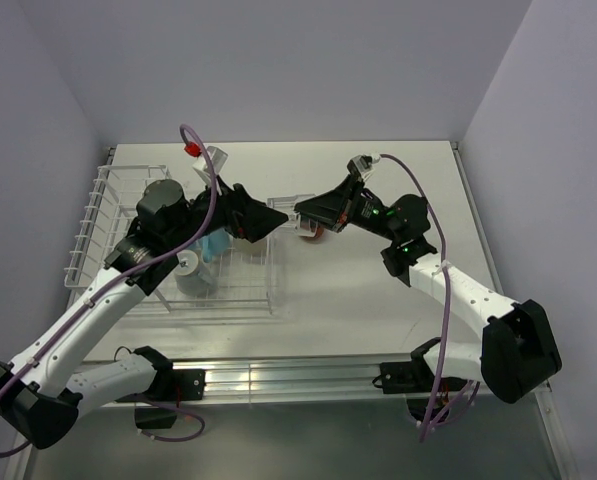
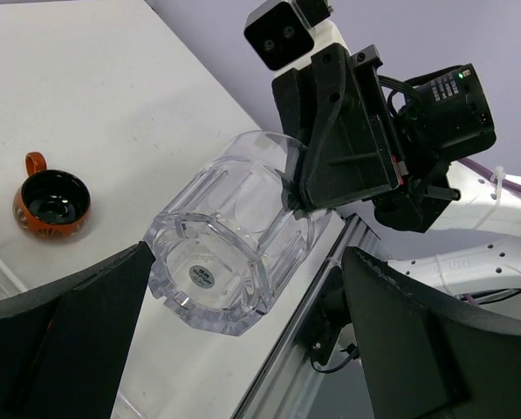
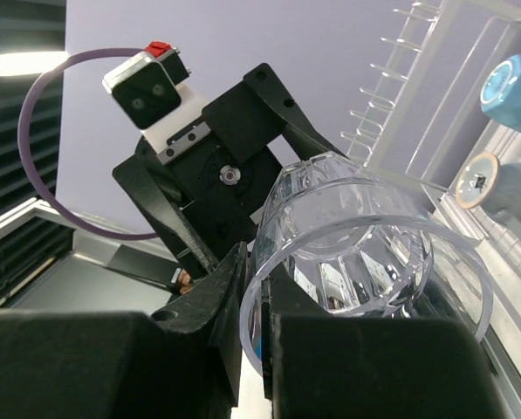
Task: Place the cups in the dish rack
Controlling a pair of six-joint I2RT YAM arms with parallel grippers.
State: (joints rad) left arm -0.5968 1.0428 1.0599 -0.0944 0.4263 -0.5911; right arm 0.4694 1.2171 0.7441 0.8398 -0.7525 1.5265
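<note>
My right gripper (image 1: 300, 212) is shut on the rim of a clear faceted glass (image 1: 282, 214), held above the table by the dish rack's (image 1: 98, 215) right end. In the right wrist view its fingers (image 3: 262, 297) pinch the glass (image 3: 373, 236) wall. My left gripper (image 1: 261, 222) is open, with its fingers on either side of the glass base (image 2: 234, 236). A red-orange mug (image 2: 52, 202) stands upright on the table, partly under the right gripper in the top view (image 1: 316, 233). Light blue mugs (image 1: 213, 245) lie in the rack, and one shows in the right wrist view (image 3: 513, 87).
The white wire rack fills the table's left side, with upright prongs (image 3: 391, 78) along its left side. A mug's round base (image 3: 480, 179) faces out from the rack. An aluminium rail (image 1: 298, 378) runs along the near edge. The walls are close on both sides.
</note>
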